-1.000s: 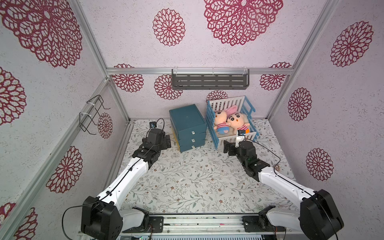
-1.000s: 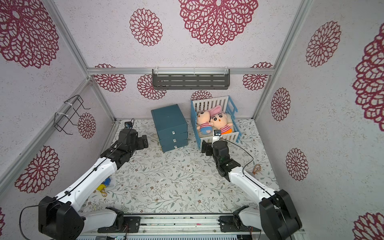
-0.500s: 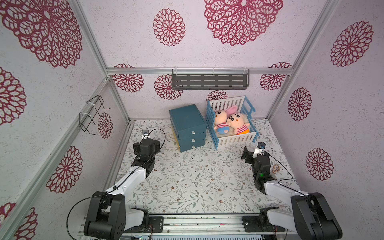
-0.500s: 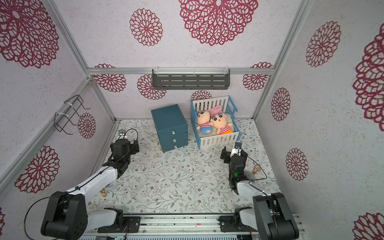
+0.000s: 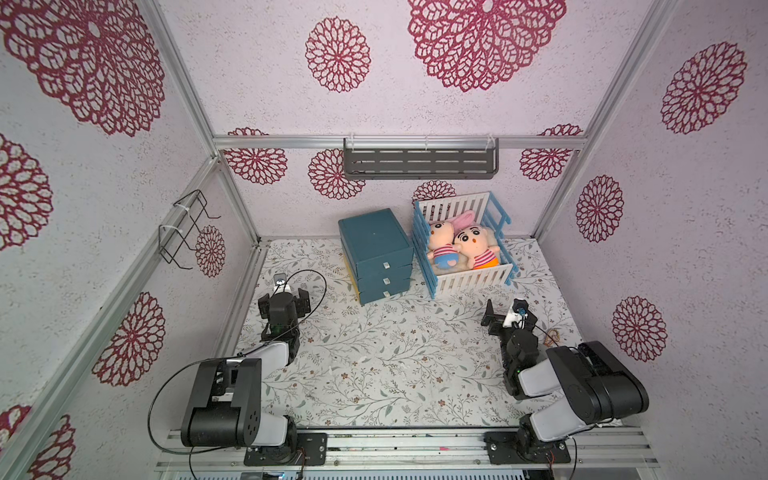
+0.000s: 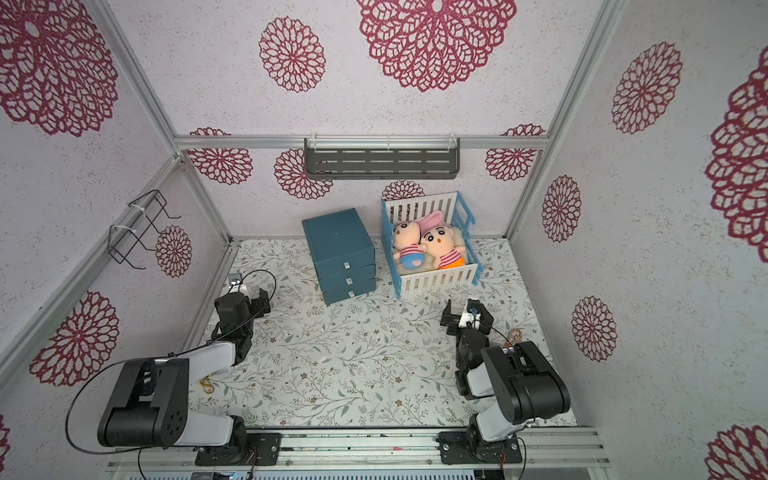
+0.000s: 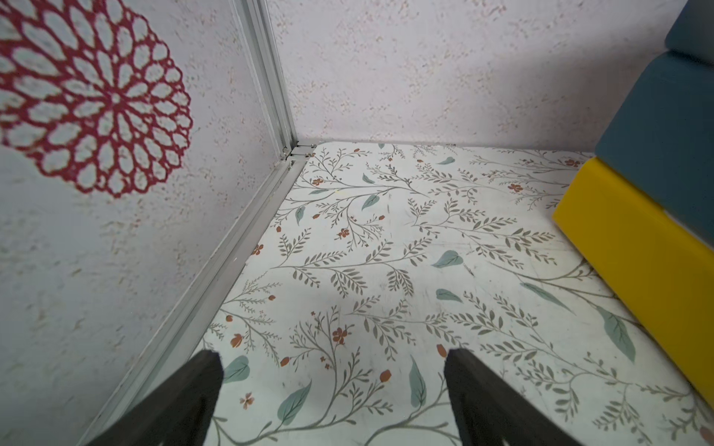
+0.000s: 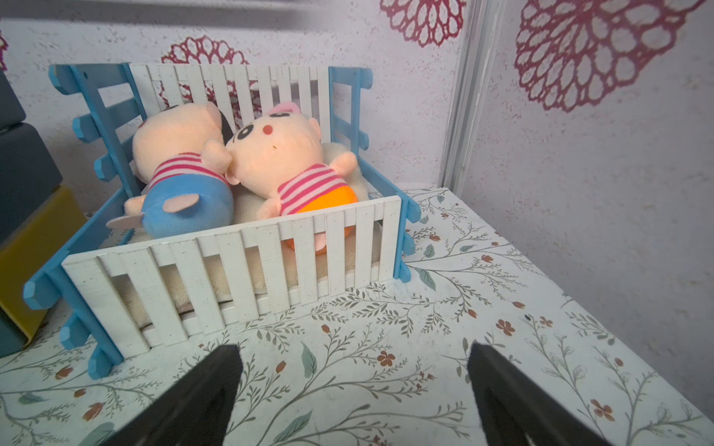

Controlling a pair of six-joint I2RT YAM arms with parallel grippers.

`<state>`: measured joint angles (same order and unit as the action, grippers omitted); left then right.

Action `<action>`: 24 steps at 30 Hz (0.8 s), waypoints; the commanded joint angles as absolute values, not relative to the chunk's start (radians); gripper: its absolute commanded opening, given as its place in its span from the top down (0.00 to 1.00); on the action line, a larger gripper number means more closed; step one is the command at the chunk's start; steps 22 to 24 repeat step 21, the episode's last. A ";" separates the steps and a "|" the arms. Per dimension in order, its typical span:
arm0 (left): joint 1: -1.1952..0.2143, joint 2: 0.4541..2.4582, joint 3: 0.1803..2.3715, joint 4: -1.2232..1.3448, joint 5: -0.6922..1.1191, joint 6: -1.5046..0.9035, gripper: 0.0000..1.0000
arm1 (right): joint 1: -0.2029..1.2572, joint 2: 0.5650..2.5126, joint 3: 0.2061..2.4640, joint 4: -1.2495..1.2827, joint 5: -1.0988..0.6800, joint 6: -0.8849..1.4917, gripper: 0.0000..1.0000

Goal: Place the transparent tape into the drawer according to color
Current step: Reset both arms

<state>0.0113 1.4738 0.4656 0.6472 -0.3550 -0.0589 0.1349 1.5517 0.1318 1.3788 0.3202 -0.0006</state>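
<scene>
No transparent tape shows in any view. The drawer chest point(image 5: 376, 257) point(image 6: 340, 249) is blue with three drawers, all pushed in, and stands at the back of the mat. Its blue and yellow side fills an edge of the left wrist view point(image 7: 637, 251) and of the right wrist view point(image 8: 23, 173). My left gripper point(image 5: 284, 297) point(image 6: 243, 297) point(image 7: 332, 359) hovers open and empty near the left wall, well in front of the chest. My right gripper point(image 5: 509, 313) point(image 6: 466, 313) point(image 8: 351, 351) is open and empty over the mat, in front of the crib.
A blue and white toy crib point(image 5: 469, 280) point(image 8: 232, 266) with two plush dolls point(image 5: 469, 245) stands right of the chest. A grey shelf point(image 5: 419, 164) hangs on the back wall and a wire rack point(image 5: 187, 228) on the left wall. A small orange loop point(image 5: 552, 334) lies beside the right arm.
Both arms have drawn back from the chest and crib toward the front rail and folded up. Both grippers stayed open and empty.
</scene>
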 commanded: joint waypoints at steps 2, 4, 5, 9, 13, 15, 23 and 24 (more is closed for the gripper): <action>0.076 1.504 0.424 0.820 -0.282 -0.123 0.03 | 0.130 1.549 0.130 1.519 0.342 -0.018 0.01; 0.098 1.555 0.405 0.920 -0.270 -0.134 0.03 | 0.129 1.551 0.109 1.561 0.336 -0.021 0.01; 0.097 1.558 0.413 0.911 -0.271 -0.132 0.03 | 0.132 1.552 0.097 1.586 0.335 -0.023 0.01; 0.100 1.556 0.415 0.902 -0.265 -0.137 0.03 | 0.131 1.555 0.087 1.610 0.339 -0.022 0.01; 0.100 1.544 0.421 0.864 -0.269 -0.139 0.03 | 0.131 1.554 0.094 1.594 0.363 -0.009 0.01; 0.100 1.550 0.417 0.885 -0.270 -0.138 0.03 | 0.132 1.549 0.126 1.527 0.379 -0.004 0.01; 0.100 1.551 0.417 0.883 -0.270 -0.139 0.03 | 0.130 1.548 0.124 1.531 0.364 -0.005 0.01; 0.100 1.551 0.417 0.883 -0.270 -0.139 0.03 | 0.130 1.548 0.124 1.531 0.364 -0.005 0.01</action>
